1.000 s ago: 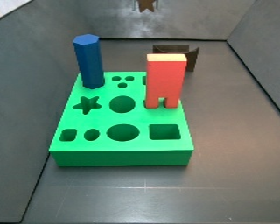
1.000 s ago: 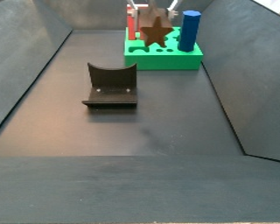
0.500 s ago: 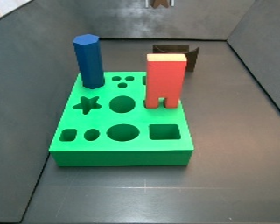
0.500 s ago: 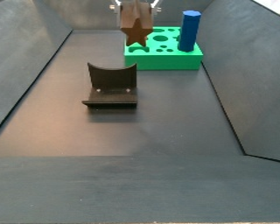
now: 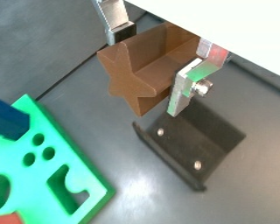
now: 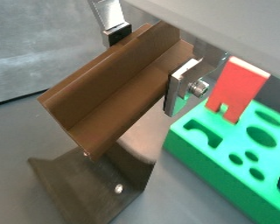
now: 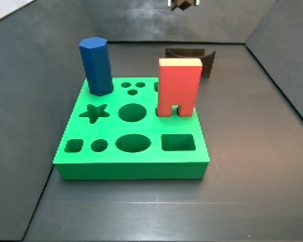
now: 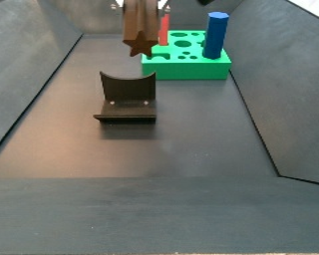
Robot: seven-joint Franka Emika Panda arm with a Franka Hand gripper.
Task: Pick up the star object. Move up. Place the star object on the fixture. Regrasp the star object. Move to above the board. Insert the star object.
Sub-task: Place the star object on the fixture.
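My gripper is shut on the star object, a dark brown peg with a star-shaped end face, held lying across between the silver fingers. In a side view the star object hangs in the air just beyond and above the fixture. In both wrist views the fixture lies right under the peg. The green board stands farther back; its star hole is open.
A tall blue hexagonal peg and a red arch block stand in the board. The fixture shows behind the red block. Grey walls slope up on both sides of the dark floor.
My gripper has carried the star object sideways towards the fixture; it now hangs nearly over the fixture. The board and pegs have not moved.
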